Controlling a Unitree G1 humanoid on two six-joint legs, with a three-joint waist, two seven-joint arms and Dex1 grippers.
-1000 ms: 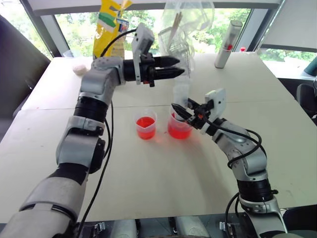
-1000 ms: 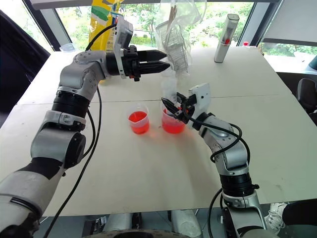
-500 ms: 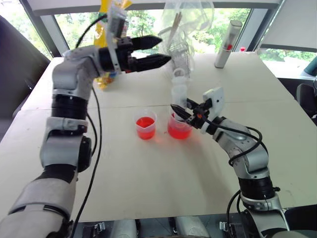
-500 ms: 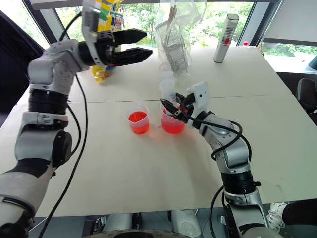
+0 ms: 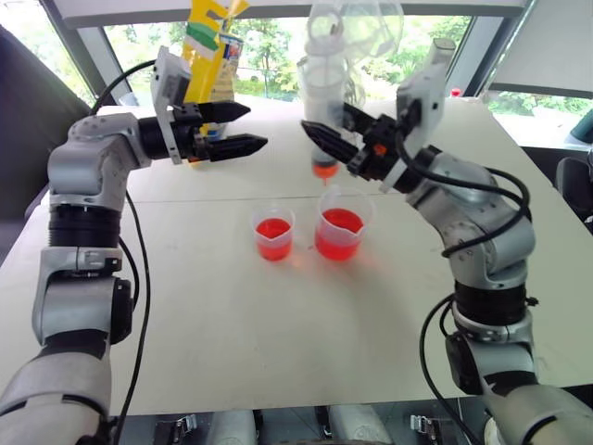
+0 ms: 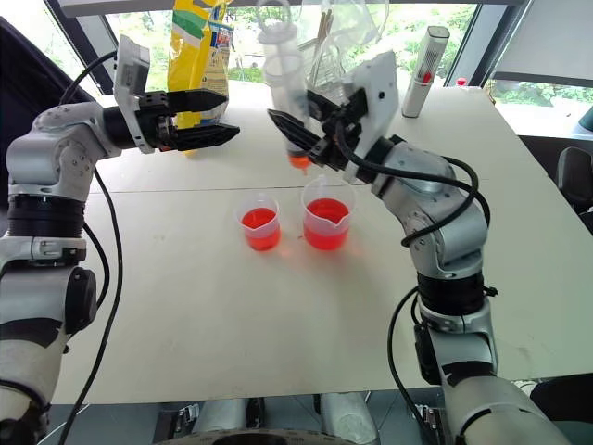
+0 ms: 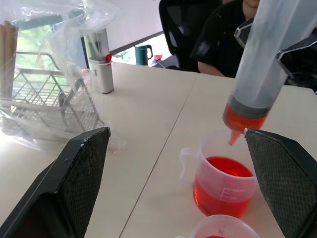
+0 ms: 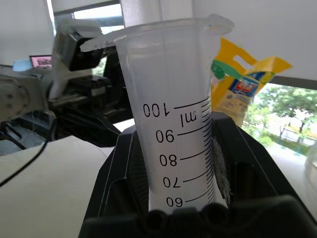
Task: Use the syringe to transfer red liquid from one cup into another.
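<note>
above the cups, syringe held clear of the beaker

on the white table (image 5: 278,352) in front of me stand the two clear cups, side by side and close, not touching. going from the biggest things down: my right arm reaches in from the right, and my right gripper (image 5: 326,141) is clamped on the barrel of the syringe (image 6: 285,79), which stands nearly upright with its plunger end at the top and its tip pointing down. the tip hangs in the air above the larger beaker (image 5: 339,232), over its rim on the side away from me, with a clear gap between tip and cup. a small amount of red liquid (image 7: 244,118) sits at the bottom of the barrel, just over the nozzle. in the right wrist view the printed graduation lines run up the barrel between my two fingers.

my left gripper (image 5: 236,129) hangs level out to the left, well apart from the syringe, pointing toward it with its two black fingers spread wide and nothing between them.

behind, at the far edge of the table, stand a yellow snack bag (image 5: 206,46), a crumpled clear plastic bag (image 5: 366,28) over a wire rack, and a white bottle (image 5: 428,79) with a red mark.

the beaker holds red liquid to about half its height. the smaller cup (image 5: 273,232), on its left, holds a shallower red layer.
</note>
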